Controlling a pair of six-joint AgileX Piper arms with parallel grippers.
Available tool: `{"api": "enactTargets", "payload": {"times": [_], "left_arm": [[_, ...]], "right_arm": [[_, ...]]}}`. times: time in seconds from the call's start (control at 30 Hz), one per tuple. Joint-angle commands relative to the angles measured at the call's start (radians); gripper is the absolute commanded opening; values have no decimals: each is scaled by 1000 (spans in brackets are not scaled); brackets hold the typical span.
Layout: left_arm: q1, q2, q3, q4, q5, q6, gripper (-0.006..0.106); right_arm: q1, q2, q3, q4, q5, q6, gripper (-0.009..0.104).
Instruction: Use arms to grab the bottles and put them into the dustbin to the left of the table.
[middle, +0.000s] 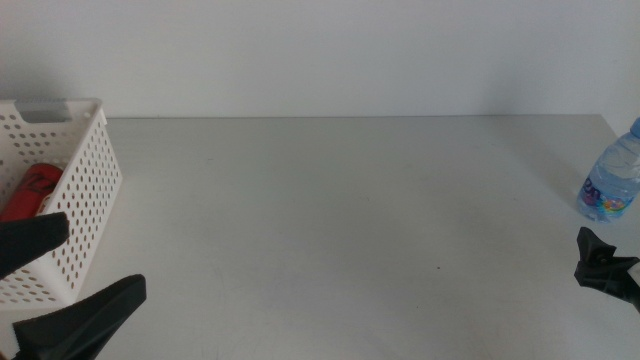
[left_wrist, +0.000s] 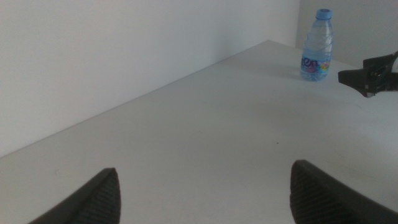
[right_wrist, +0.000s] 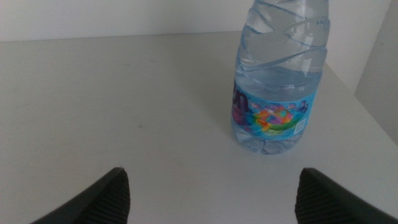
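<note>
The right gripper (right_wrist: 208, 199), jaws spread and empty, should advance squarely until the upright water bottle (right_wrist: 277, 93) sits centred between them.

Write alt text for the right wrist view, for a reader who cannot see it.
A clear water bottle with a colourful label stands upright on the plain grey-white table, its cap cut off by the frame. The right claw is open, its two dark tips apart and short of the bottle, touching nothing.
</note>
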Motion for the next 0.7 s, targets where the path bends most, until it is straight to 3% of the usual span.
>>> {"api": "enactTargets", "payload": {"times": [0.0, 0.27, 0.67], "left_arm": [[-6, 6, -26, -3, -81, -15, 93], [-6, 6, -26, -3, -81, -15, 93], [-6, 6, -26, -3, -81, -15, 93]], "right_arm": [[-6, 13, -49, 51, -191, -12, 68], [-6, 97, -128, 238, -196, -115, 68], [-6, 226, -320, 249, -196, -251, 68]]}}
